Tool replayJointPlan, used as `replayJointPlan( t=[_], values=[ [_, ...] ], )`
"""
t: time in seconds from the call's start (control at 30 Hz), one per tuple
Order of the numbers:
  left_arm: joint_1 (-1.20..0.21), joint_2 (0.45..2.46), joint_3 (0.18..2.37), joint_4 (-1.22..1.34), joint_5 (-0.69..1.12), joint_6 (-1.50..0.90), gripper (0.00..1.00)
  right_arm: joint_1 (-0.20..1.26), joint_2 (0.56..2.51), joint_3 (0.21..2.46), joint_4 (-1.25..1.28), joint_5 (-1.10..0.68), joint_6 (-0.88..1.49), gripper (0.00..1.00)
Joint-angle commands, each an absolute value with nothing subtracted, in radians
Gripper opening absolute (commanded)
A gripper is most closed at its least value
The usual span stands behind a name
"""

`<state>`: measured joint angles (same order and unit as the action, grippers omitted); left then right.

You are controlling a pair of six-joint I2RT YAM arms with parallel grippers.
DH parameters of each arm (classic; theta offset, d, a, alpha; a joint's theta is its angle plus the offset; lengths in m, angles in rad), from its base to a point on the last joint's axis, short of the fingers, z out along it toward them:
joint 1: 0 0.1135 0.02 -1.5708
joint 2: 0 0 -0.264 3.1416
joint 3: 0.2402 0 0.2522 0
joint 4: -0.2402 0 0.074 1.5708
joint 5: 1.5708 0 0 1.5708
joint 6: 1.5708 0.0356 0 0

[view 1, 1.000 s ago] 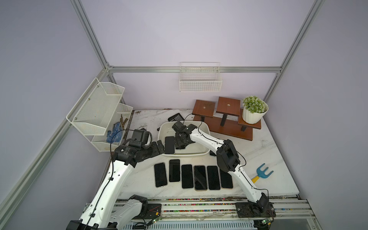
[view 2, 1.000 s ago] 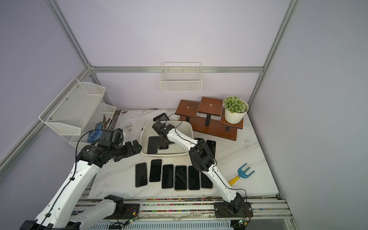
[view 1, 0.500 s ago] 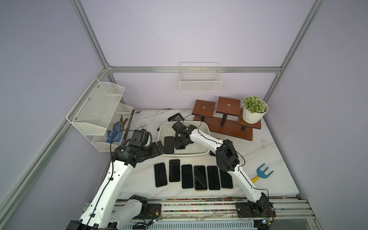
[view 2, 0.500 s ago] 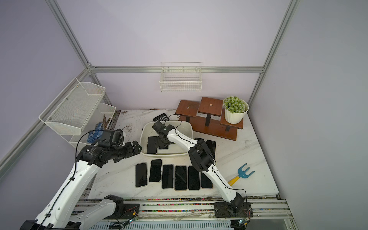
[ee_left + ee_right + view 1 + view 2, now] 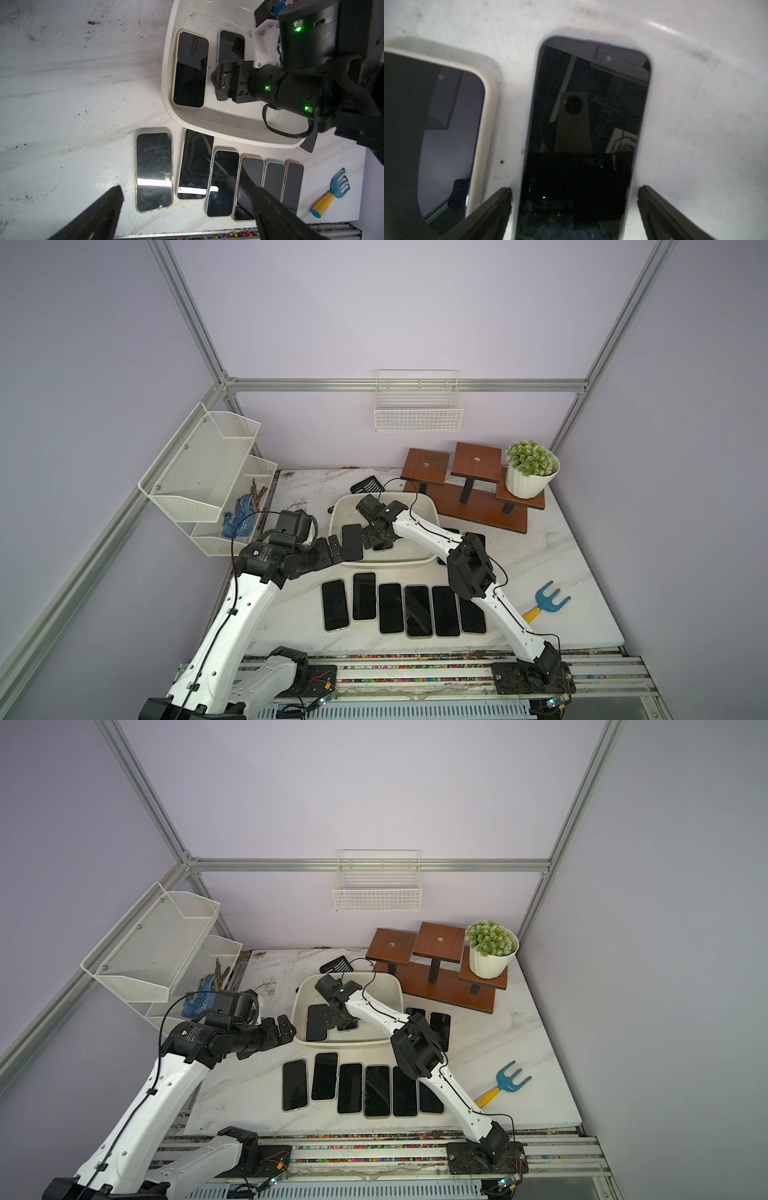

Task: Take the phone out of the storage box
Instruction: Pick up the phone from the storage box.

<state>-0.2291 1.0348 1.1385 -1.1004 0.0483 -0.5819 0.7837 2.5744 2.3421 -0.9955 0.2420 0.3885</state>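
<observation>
Right wrist view: cream-cased dark-screen phone (image 5: 436,135) cut off by the frame edge; pale-blue-cased phone (image 5: 583,135) loses its near end there, slightly blurred. In both top views, white right arm (image 5: 419,529) covers most of that phone in the shallow white plastic tub (image 5: 395,562). Blue item (image 5: 239,516) in white mesh rack (image 5: 199,472): a dotted work glove.
</observation>
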Motion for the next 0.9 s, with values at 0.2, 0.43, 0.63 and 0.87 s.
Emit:
replayJointPlan(
  t=[0.2,0.43,0.63,0.87],
  values=[
    [-0.218,1.060,1.133,-1.047,0.072,-0.569,1.00,0.619,2.424,2.045,-1.005,0.195,0.325,1.00],
    [-0.218,1.082,1.131,-1.030,0.084,-0.574,1.00,0.614,2.379,2.056,-0.939,-0.045,0.170,1.00],
    [-0.219,1.088,1.129,-1.030,0.080,-0.571,1.00,0.587,2.397,2.138,-0.949,-0.138,0.120,1.00],
    [-0.216,1.108,1.135,-1.031,0.082,-0.569,1.00,0.578,2.449,2.232,-0.946,-0.203,0.010,1.00]
  ],
)
